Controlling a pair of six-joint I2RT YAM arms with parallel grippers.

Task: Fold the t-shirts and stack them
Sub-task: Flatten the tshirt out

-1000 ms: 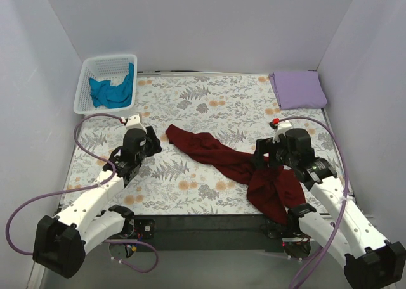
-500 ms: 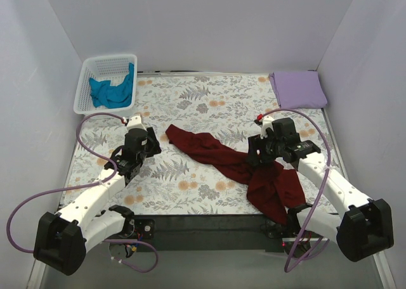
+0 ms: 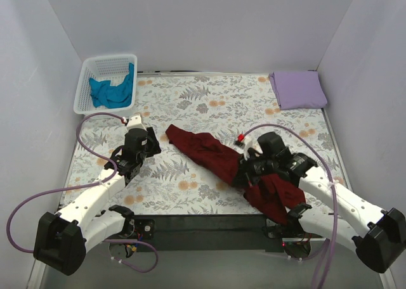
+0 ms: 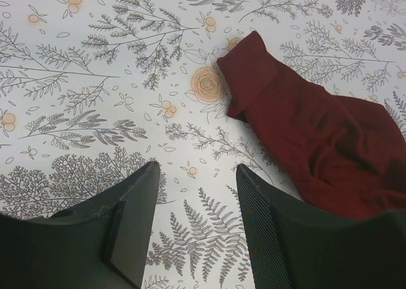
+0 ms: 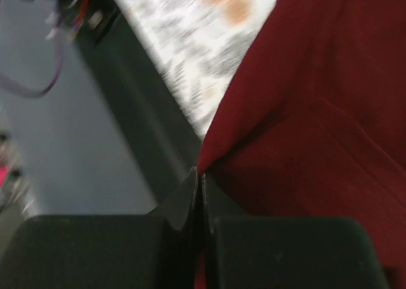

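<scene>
A dark maroon t-shirt (image 3: 203, 146) lies crumpled in a diagonal strip across the floral cloth, and its lower part hangs over the near table edge. My right gripper (image 3: 243, 173) is low over its middle and shut on a fold of the maroon t-shirt (image 5: 317, 111); red fabric shows between the closed right gripper (image 5: 200, 176) fingers. My left gripper (image 4: 196, 168) stands open above bare cloth, just left of the shirt's upper end (image 4: 317, 130). A folded lavender t-shirt (image 3: 298, 89) lies at the back right. A teal t-shirt (image 3: 111, 92) sits bunched in the basket.
A white lattice basket (image 3: 85, 80) stands at the back left corner. The floral cloth (image 3: 209, 96) covers the table. White walls close in the left, back and right sides. The dark near table edge (image 5: 146, 130) lies right beside the right gripper.
My right arm swung left and down onto the maroon t-shirt and its jaws closed on a fold. The shirt's middle bunched slightly. The left arm stayed still.
</scene>
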